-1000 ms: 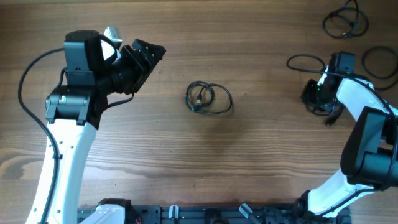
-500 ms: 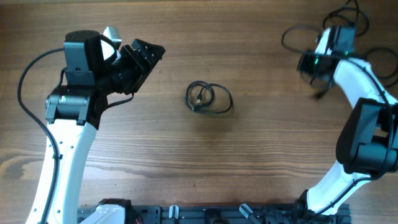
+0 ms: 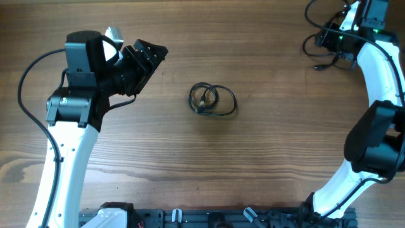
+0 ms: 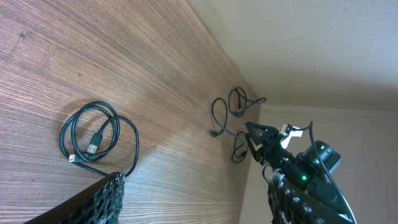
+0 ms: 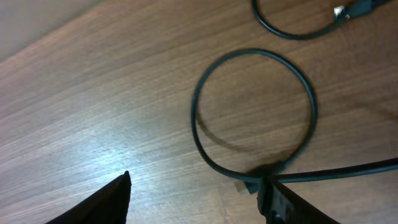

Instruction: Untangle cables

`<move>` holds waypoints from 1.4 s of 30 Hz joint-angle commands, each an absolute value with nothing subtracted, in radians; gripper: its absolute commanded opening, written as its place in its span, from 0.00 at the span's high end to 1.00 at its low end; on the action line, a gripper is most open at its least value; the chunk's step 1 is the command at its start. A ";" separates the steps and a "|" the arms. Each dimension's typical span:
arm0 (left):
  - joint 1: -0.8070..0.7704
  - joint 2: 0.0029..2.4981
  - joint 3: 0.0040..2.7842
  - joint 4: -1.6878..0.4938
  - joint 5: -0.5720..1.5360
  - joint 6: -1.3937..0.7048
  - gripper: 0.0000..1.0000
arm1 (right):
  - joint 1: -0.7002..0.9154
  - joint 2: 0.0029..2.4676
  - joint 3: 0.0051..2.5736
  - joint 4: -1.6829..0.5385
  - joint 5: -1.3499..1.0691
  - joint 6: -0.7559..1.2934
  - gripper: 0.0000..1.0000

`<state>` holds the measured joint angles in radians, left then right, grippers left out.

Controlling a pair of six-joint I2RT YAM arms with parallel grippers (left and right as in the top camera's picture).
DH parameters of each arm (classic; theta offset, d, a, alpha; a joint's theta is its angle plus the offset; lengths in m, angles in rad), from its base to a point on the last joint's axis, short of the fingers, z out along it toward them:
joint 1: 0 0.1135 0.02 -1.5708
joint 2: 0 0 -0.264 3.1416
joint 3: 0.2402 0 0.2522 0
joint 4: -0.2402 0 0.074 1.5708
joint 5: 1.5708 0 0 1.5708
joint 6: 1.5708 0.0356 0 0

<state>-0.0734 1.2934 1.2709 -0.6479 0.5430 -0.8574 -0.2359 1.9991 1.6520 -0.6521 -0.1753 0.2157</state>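
A coiled black cable (image 3: 212, 99) with a small plug lies at the table's middle; the left wrist view shows this coil (image 4: 93, 140) just ahead of my left finger. My left gripper (image 3: 154, 53) hovers open and empty left of it, its jaws (image 4: 198, 186) wide apart. My right gripper (image 3: 327, 39) is at the back right corner, among loose cables (image 3: 306, 43). Its jaws (image 5: 194, 180) stand open over a cable loop (image 5: 255, 112). One strand of that loop lies against the right fingertip (image 5: 273, 196), not pinched. Another cable with a plug (image 5: 292, 30) lies beyond.
Both arms' own thick black wires trail from their bodies. The table's right edge (image 4: 249, 124) runs close to the back-right cables, with a pale wall behind. My right arm (image 4: 298, 168) shows in the left wrist view.
My right arm swung from the right middle to the back right corner, dragging a cable loop along, and its jaws then opened. The left arm and the centre coil have not moved.
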 commanded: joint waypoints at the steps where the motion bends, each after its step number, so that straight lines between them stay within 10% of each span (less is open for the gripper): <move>1: -0.070 1.296 1.283 -0.645 0.533 -0.837 0.24 | -0.323 1.995 1.701 -0.709 -0.158 0.256 0.32; 9: -0.070 1.296 1.283 -0.648 0.532 -0.837 0.24 | -0.726 2.024 1.713 -0.824 -0.240 0.259 0.22; 42: -0.070 1.296 1.283 -0.640 0.529 -0.837 0.18 | -0.675 2.302 1.685 -0.521 -0.146 0.344 0.16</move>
